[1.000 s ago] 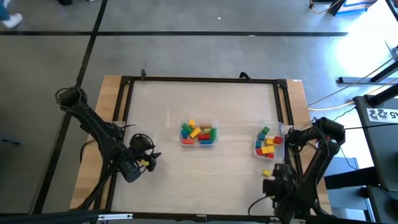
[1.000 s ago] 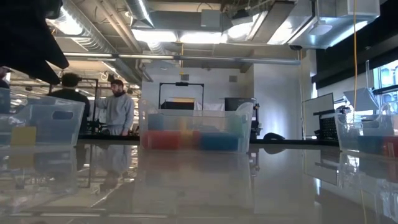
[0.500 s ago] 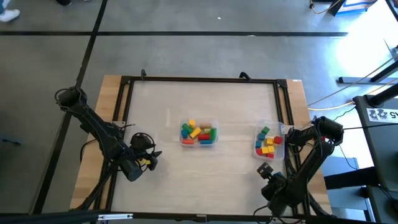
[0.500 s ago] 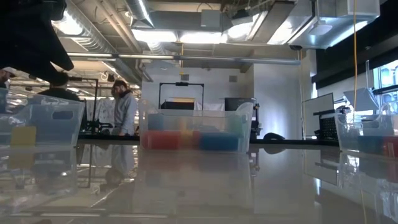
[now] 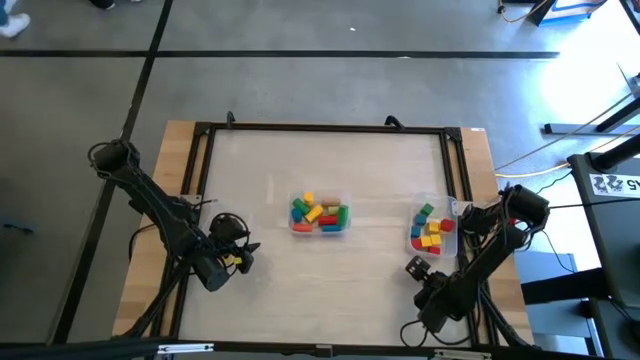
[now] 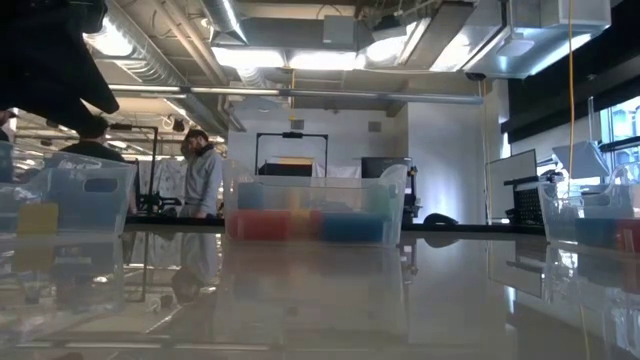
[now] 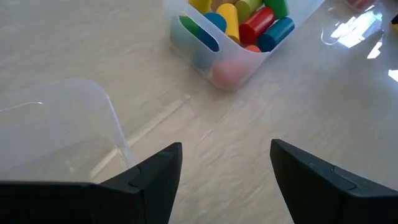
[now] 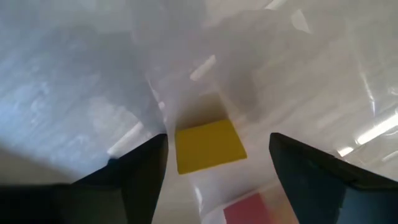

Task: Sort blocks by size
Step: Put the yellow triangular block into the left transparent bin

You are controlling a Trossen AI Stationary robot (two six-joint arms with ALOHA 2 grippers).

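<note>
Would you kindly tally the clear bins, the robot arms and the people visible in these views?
Clear bins: 3
Robot arms: 2
People: 2
Total: 7

1. Setting: industrial lab or workshop hall.
2. Evidence: exposed ceiling ducts, strip lighting, polished concrete floor.
3. Framed wooden test table; people standing among racks beyond it.
</note>
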